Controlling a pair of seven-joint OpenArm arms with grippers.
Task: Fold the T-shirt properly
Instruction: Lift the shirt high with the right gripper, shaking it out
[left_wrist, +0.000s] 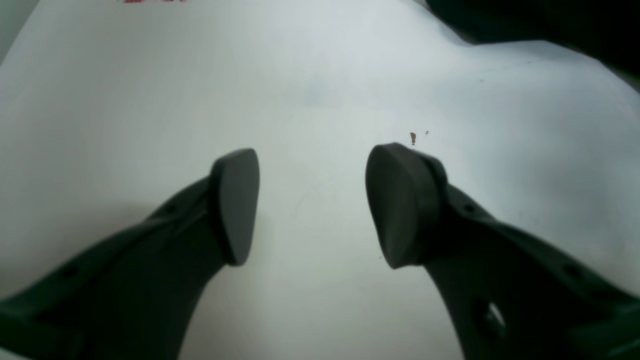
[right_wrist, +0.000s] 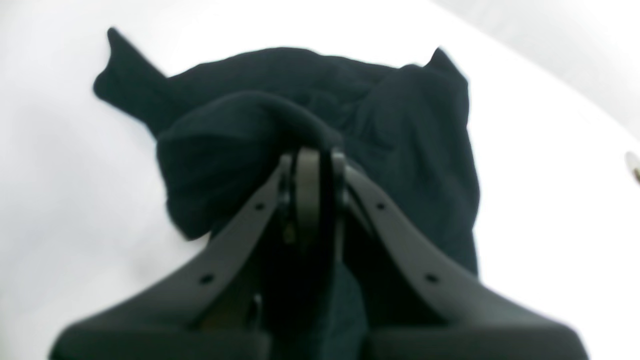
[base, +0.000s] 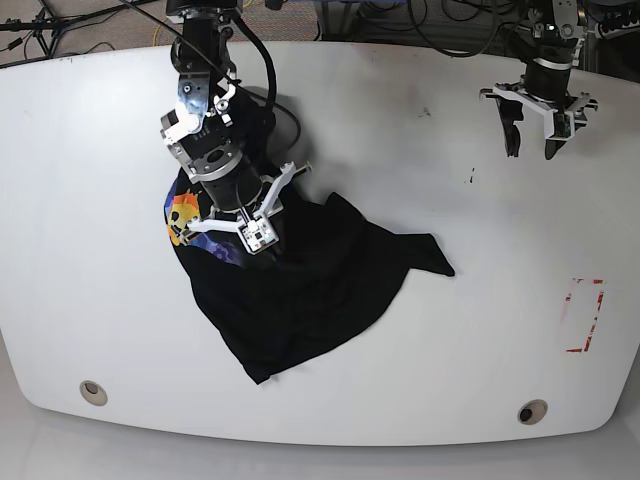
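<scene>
The black T-shirt (base: 310, 285) lies crumpled on the left half of the white table (base: 450, 300). Its orange-yellow sun face (base: 182, 214) and blue-purple patch (base: 222, 251) show at its left edge. My right gripper (base: 262, 245) is down on the upper left part of the shirt. In the right wrist view the right gripper (right_wrist: 313, 160) is shut on a raised fold of the black T-shirt (right_wrist: 415, 130). My left gripper (base: 530, 148) is far off at the back right, open and empty. In the left wrist view the left gripper (left_wrist: 312, 200) hangs over bare table.
A red-outlined rectangle (base: 583, 315) is marked near the table's right edge. Two round holes (base: 92, 392) (base: 532, 411) sit near the front edge. Cables run along the back edge. A small brown speck (left_wrist: 413, 137) lies on the table by the left gripper.
</scene>
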